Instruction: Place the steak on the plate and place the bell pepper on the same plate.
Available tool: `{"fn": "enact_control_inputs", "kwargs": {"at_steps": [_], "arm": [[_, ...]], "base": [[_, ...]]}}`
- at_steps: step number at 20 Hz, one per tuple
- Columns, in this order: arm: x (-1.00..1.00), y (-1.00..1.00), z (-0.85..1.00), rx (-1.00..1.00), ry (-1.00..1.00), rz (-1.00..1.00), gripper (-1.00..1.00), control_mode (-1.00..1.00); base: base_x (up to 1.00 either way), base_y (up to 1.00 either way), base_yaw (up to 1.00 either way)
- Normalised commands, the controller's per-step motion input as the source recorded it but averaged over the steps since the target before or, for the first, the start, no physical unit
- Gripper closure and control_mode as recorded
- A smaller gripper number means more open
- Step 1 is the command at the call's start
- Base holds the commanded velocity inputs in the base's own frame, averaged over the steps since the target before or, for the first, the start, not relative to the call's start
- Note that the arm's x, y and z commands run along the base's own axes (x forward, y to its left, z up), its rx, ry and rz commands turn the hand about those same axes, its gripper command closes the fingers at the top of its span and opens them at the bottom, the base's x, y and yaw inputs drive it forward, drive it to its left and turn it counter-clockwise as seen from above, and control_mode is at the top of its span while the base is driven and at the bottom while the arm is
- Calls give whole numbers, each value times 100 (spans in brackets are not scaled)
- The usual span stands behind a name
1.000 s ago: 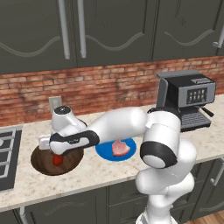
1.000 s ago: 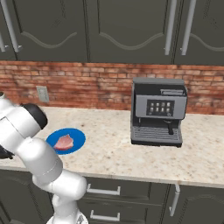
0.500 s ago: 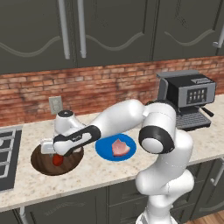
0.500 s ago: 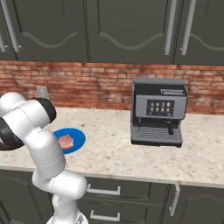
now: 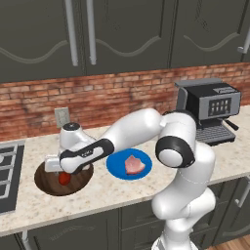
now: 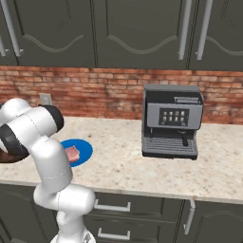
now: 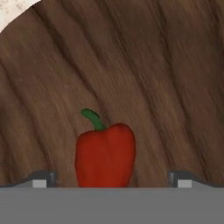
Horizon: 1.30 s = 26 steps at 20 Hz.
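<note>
No readable text turns up anywhere. The coffee machine (image 6: 172,121) carries a dark front panel with two rows of small pale icons, too small to make out as words or numbers, and no brand or label shows on its body.

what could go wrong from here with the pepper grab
1. The pepper is small, rounded and lies loose on the wooden board; the open fingers stand wide on either side, so an off-centre close may squirt it away.
2. The steak already fills the middle of the plate, so the pepper may land on it and roll off.
</note>
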Motion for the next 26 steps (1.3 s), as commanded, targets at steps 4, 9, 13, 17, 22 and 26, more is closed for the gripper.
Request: {"fn": "enact_control_inputs", "kwargs": {"at_steps": [4,9,13,17,22,26], "arm": [[0,15,0,0,0,0,-100,-100],[0,16,0,0,0,0,-100,-100],[0,1,0,0,0,0,-100,-100],[0,0,0,0,0,0,-100,-100],[0,-3,-16,0,0,0,-100,-100],[0,-5,-27,0,0,0,-100,-100]], "base": [[0,0,0],[0,0,0],[0,0,0],[0,0,0],[0,0,0],[0,0,0]]}}
